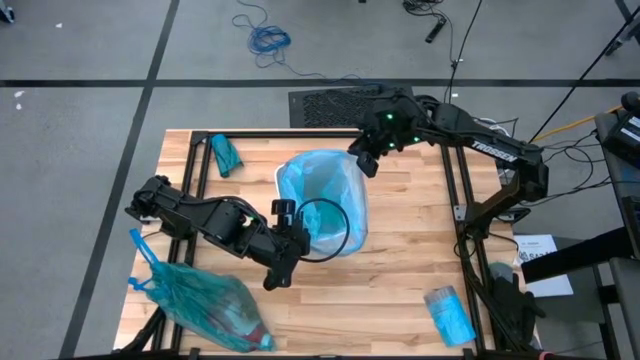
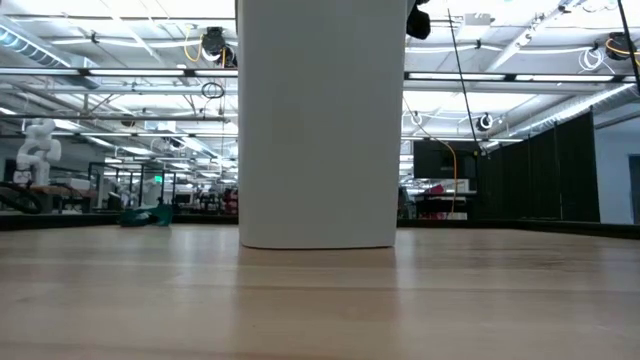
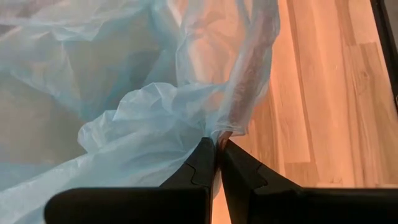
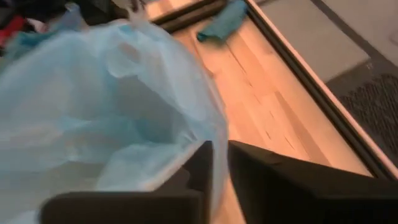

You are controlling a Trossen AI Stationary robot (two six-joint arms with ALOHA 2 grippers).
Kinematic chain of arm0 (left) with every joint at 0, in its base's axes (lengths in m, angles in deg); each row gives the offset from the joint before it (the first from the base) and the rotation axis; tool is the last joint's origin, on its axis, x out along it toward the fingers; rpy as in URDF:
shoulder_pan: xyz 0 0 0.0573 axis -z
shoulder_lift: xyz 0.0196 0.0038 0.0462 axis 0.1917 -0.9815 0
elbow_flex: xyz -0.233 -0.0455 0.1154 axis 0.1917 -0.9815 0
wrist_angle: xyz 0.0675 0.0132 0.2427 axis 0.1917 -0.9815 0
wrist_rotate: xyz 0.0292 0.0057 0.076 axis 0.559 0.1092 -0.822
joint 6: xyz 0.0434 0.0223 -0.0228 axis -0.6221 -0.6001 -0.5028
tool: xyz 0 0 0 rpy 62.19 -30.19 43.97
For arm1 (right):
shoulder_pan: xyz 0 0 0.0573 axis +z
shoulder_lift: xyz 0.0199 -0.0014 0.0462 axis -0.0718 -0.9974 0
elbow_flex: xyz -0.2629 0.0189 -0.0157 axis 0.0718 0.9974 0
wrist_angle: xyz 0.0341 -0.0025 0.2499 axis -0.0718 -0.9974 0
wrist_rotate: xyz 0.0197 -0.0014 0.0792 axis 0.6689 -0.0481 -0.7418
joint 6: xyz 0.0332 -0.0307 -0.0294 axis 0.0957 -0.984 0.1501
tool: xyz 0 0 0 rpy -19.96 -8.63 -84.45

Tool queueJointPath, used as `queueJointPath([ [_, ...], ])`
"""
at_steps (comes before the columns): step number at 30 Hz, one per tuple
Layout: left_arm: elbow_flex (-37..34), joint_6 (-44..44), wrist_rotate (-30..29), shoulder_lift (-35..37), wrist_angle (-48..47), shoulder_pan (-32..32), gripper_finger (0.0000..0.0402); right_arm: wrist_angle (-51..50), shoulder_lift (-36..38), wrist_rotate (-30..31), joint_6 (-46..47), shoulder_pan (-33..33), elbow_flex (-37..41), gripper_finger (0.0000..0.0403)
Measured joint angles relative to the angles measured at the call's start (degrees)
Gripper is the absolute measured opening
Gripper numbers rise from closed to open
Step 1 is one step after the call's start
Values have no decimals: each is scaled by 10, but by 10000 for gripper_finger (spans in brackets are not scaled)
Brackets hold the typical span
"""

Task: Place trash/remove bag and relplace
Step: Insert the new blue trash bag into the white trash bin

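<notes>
A white bin (image 2: 320, 120) stands mid-table, lined with a pale blue bag (image 1: 322, 190) whose mouth is spread over its rim. My left gripper (image 3: 217, 144) is at the bin's near-left side, shut on the bag's edge. My right gripper (image 4: 219, 158) is at the bin's far-right rim (image 1: 362, 162), its fingers a narrow gap apart with bag film lying in the gap. A full, tied teal bag (image 1: 205, 305) lies on the table's near-left corner. Trash shows through it only as dim dark and reddish shapes. My left gripper pinches a gathered bit of the bag's edge (image 3: 221, 133) between its two shut fingertips, slanting down from the table's near-left. The film runs up from the tips, creased and drawn into a ridge. My right gripper has the bag's rim (image 4: 214, 134) in its gap; whether its fingers touch the film I cannot tell.
A folded teal bag (image 1: 225, 153) lies at the far left by the frame rail. A blue packet (image 1: 450, 315) sits at the near right. Black frame rails (image 1: 452, 200) border the tabletop, and a black cable loops by the bin's near side (image 1: 325, 232).
</notes>
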State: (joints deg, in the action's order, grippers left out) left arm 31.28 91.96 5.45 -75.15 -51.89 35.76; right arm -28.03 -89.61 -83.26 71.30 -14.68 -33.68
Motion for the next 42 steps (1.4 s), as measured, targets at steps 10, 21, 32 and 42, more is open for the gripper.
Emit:
queueJointPath([
  [10, 0, 0, 0, 0, 1, 0, 24, 18, -14, -66, -9, -15, 0, 2],
  [21, 0, 0, 0, 0, 2, 0, 24, 33, -63, -122, -13, -47, 0, 0],
  [32, 0, 0, 1, 0, 2, 0, 24, 28, -84, -192, -19, -43, 1, 0],
  [42, 0, 0, 1, 0, 1, 0, 24, 35, -57, -158, -12, -43, 1, 0],
])
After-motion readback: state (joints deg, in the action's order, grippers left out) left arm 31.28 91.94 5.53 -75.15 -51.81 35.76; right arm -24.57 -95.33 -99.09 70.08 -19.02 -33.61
